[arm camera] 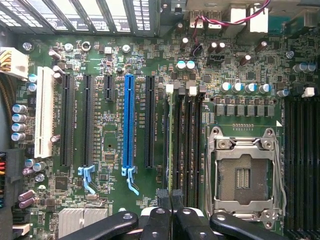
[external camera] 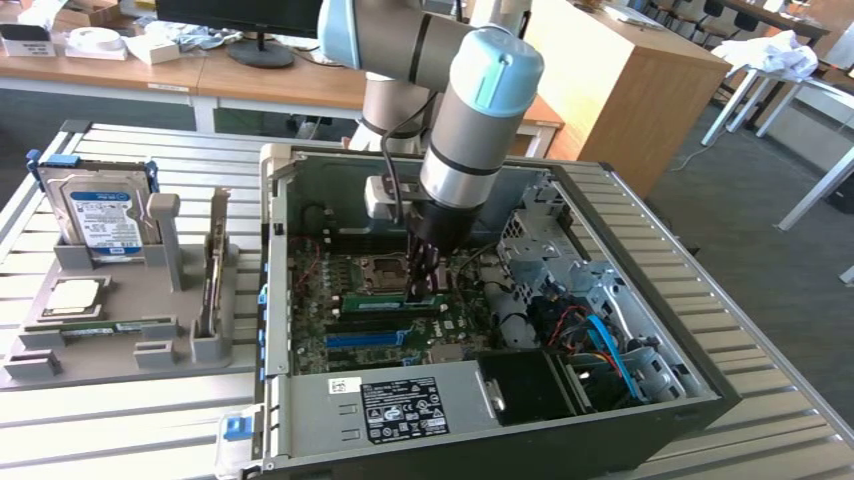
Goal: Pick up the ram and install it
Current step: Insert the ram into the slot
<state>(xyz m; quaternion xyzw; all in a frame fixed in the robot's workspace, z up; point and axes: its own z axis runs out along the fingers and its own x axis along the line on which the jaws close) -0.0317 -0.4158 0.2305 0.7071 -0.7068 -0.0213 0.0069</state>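
**Green ram down at the board, fingers closed over its end**

Grey tray point(external camera: 120, 352) sits at the exterior view's left, outside the case. A hard drive point(external camera: 100, 215) stands upright at its far end. A silver chip point(external camera: 74, 296) lies flat in front of the drive, and a second green stick point(external camera: 110, 327) lies flat nearer still. At the tray's right edge a thin card point(external camera: 214, 275) stands on edge.

Moving right, we come to the open case point(external camera: 534, 450), lying on its side with the motherboard point(external camera: 334, 300) facing up. The arm point(external camera: 467, 110) comes down from the far side into the middle of it. The gripper point(external camera: 427, 285) is right at board level.

The ram point(external camera: 391, 300) is there too, a green strip on edge along the board. Its right end is under the gripper. The blue slot point(external camera: 367, 340) runs parallel just nearer, and the open socket point(external camera: 387, 268) lies just beyond.

The wrist view looks straight down on it. The ram point(arm camera: 175, 145) shows edge-on in one of the black slots, between the blue slot point(arm camera: 129, 122) and the socket point(arm camera: 245, 175).

The gripper point(arm camera: 171, 197) sits over one end of the stick. Its black fingers point(arm camera: 162, 205) are drawn together with barely a seam between them. I can't tell whether they pinch the thin edge or only rest on it, or whether the slot's latches have closed.

Further to the exterior view's right, blue cables point(external camera: 601, 340) curl through the drive bay.
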